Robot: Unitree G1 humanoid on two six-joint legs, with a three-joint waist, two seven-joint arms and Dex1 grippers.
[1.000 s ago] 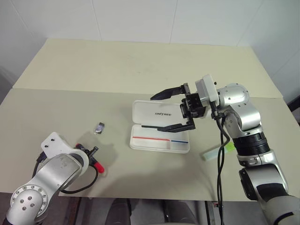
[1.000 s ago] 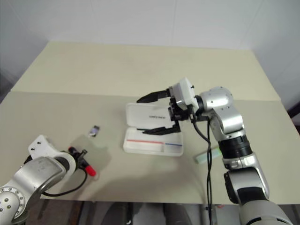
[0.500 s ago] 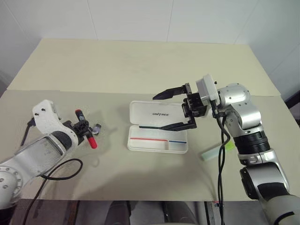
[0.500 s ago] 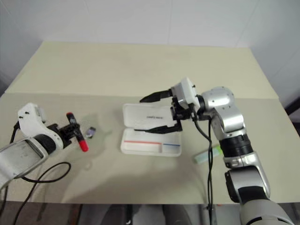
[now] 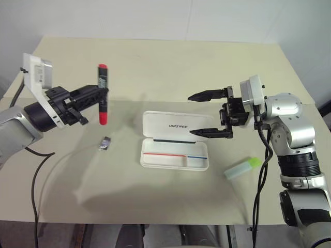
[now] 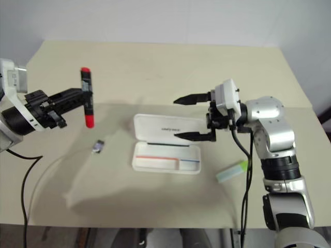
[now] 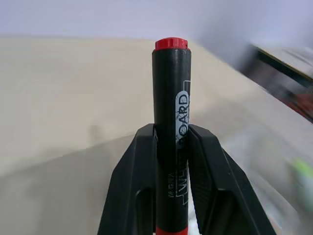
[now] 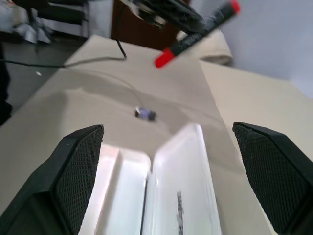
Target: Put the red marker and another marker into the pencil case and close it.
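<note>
A: Left tool first. What has it got?

B: Fingers pinched onto the red marker, gripping the black barrel about midway. Marker stands near upright, well above the desk, one red end up and the longer red end hanging down. In the left wrist view white lettering on the barrel runs between the two pads.

A: Right tool?

B: Right tool is spread wide with nothing in it. Both fingers point toward 9 o'clock in the head views and hover over the right part of the pencil case. No contact that I can make out.

A: State of the case?

B: Open, lying flat mid-desk. Lid with black lettering is the far half, tray with a red and a blue stripe the near half. Nothing visible in the tray.

A: The other marker?

B: Pale green highlighter lies on the desk at roughly 4 o'clock from the case, apart from it, brighter cap pointing away toward the right. Below the right arm, untouched.

A: Anything else down there?

B: A small dark clip-like object on the desk at 9 o'clock from the case, just below the held marker in the head views. Cannot tell what it is. A black cable loops from the left arm across the near left desk.
</note>
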